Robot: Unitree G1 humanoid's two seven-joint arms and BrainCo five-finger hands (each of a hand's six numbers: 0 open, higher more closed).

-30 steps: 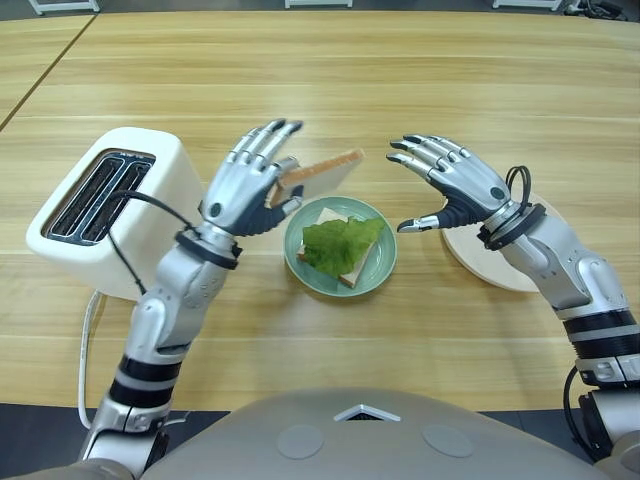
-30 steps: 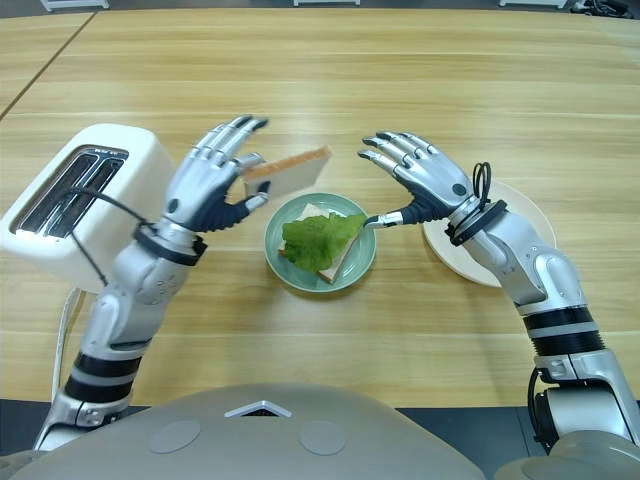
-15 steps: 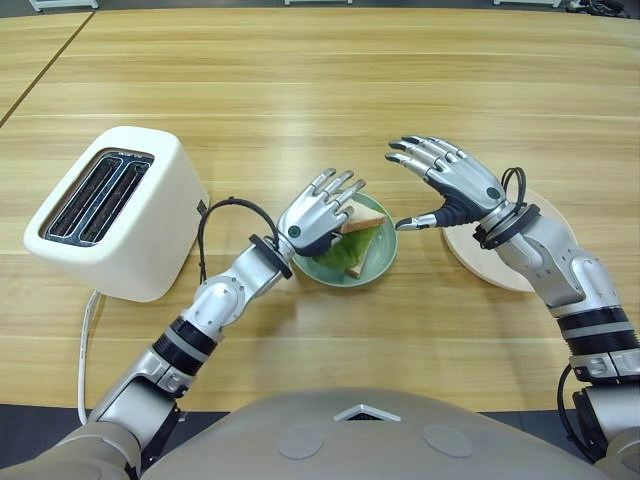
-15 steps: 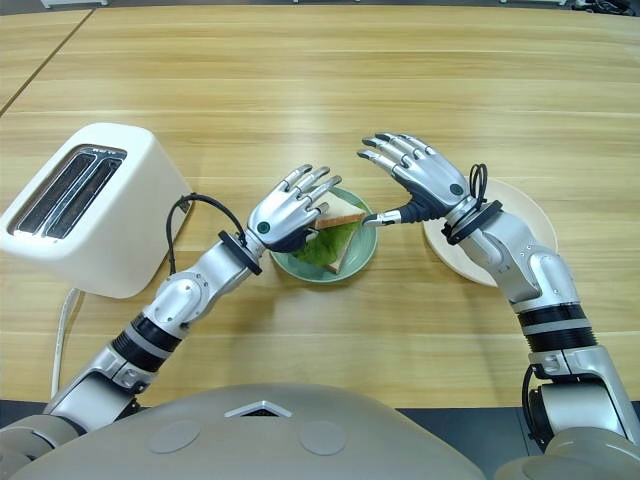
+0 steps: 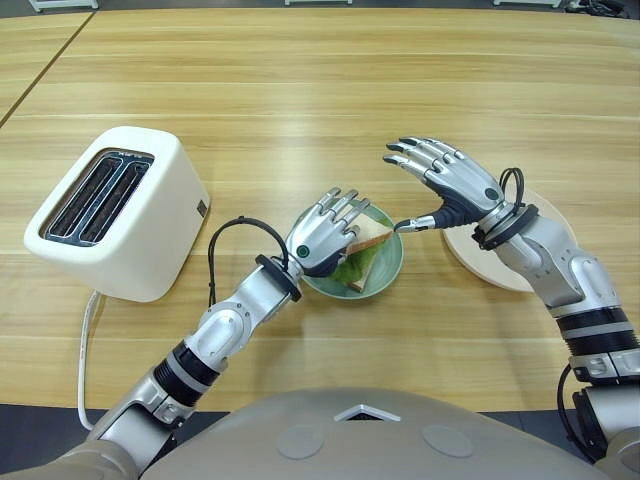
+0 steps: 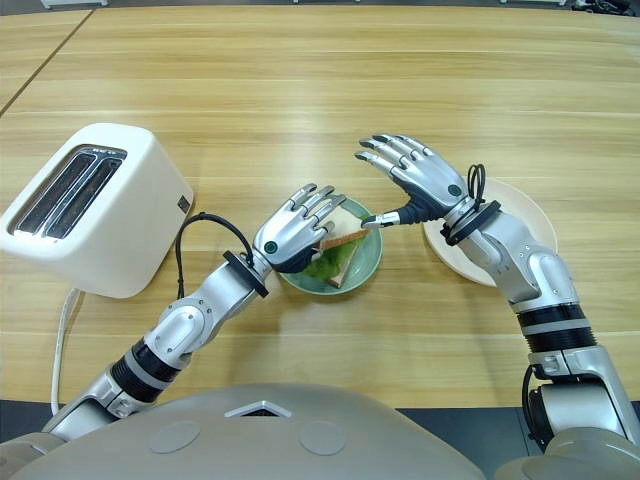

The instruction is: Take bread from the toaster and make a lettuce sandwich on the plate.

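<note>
Most lettuce (image 5: 347, 270) hidden beneath left hand (image 5: 322, 234)

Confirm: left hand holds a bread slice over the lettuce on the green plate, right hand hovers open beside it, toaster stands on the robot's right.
No: the toaster stands on the robot's left, as the left eye view shows. The left hand does hold the bread slice over the lettuce on the green plate, right hand open beside it.

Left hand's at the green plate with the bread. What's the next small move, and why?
Probably let the left hand release the top slice and lift clear: it lies over the lettuce on the green plate.
</note>
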